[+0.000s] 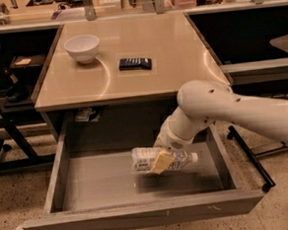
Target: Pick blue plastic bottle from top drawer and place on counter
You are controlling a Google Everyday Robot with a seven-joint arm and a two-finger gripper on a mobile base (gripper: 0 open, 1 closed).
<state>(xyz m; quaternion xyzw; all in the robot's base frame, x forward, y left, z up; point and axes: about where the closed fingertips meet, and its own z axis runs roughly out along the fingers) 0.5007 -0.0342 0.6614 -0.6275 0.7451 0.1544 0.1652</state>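
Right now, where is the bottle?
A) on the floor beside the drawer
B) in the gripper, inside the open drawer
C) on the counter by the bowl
B: the bottle lies sideways in the gripper, just above the drawer floor, with its shadow beneath.

A small clear blue plastic bottle (144, 159) with a white cap and pale label hung on its side, cap pointing right, just above the grey floor of the pulled-out top drawer (94, 182). The gripper (162, 161) clasped its middle. The glossy beige counter (173, 40) stood above and behind.
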